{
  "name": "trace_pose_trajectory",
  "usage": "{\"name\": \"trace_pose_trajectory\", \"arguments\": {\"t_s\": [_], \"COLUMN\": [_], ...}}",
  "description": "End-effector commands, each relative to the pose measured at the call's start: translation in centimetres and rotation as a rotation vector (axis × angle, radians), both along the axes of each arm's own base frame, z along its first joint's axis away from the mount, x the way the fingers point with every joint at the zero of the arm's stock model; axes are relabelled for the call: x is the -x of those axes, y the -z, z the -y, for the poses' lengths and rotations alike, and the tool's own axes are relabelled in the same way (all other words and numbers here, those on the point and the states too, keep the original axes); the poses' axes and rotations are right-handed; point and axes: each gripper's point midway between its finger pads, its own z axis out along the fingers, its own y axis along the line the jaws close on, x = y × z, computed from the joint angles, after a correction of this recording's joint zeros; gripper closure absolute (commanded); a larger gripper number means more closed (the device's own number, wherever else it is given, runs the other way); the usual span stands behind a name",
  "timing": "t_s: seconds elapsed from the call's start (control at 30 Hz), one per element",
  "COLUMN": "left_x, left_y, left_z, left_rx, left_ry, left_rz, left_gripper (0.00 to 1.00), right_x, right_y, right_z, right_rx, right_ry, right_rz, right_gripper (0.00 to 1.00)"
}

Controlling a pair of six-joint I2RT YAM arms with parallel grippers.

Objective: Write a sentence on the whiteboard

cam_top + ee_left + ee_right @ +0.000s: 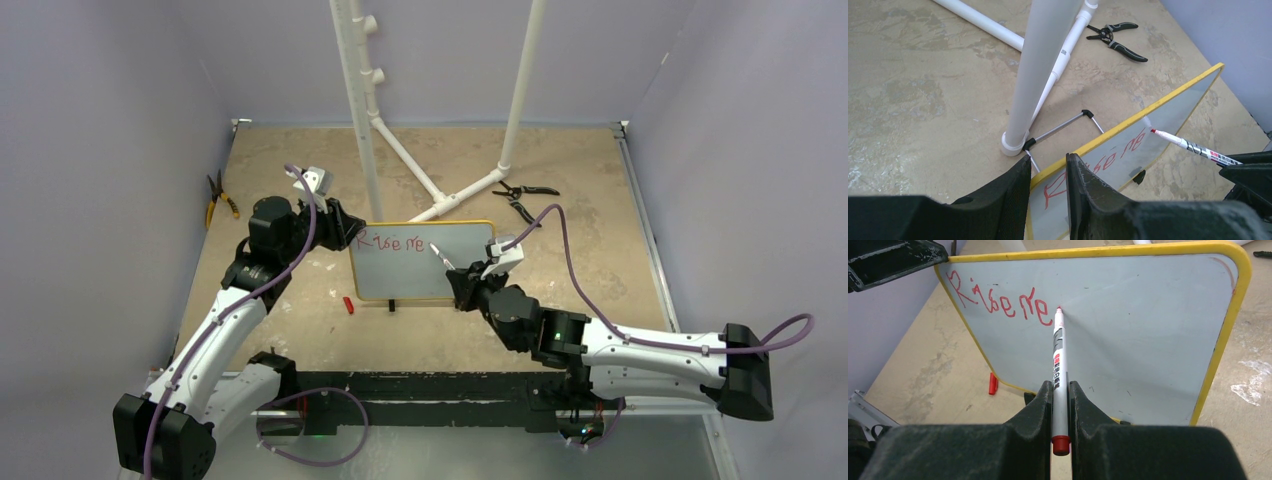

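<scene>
The whiteboard (425, 278) stands tilted back near the middle of the worktop (560, 180), just in front of a white pipe stand (365, 120). I see a pale face, a thin yellow frame and rounded corners. The sentence (998, 302) so far reads roughly "Rise re" in red script along the top left. My left gripper (1048, 162) is clamped on the board's upper left edge. My right gripper (1060, 387) is clenched on a marker (1059, 347), its red tip touching the board just after the last letter. A red cap (992, 383) lies on the worktop by the board's lower left corner.
</scene>
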Motion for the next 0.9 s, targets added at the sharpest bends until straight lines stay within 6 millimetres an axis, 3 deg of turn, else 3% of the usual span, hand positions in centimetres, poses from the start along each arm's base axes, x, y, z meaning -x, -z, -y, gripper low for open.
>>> {"name": "trace_pose_trajectory", "arguments": {"t_s": [0.0, 0.2, 0.63, 0.87], "left_x": [0.4, 0.4, 0.5, 0.5], "left_y": [1.0, 1.0, 0.9, 0.9], "left_z": [0.3, 0.3, 0.5, 0.5], "left_rx": [0.009, 0.009, 0.015, 0.015], "left_ry": [0.017, 0.017, 0.027, 0.026], "left_rz": [-0.041, -0.040, -0.041, -0.039], "left_gripper": [0.71, 0.71, 0.71, 0.71], "right_x": [-0.8, -0.9, 0.0, -0.3], "right_y": [-2.0, -1.5, 1.8, 0.9], "right_z": [0.2, -0.5, -0.1, 0.8], "right_rx": [-0.023, 0.000, 0.038, 0.032], "right_ry": [0.035, 0.025, 0.010, 0.047], "right_rz": [0.052, 0.049, -0.043, -0.030], "right_gripper": [1.00, 1.00, 1.00, 1.00]}}
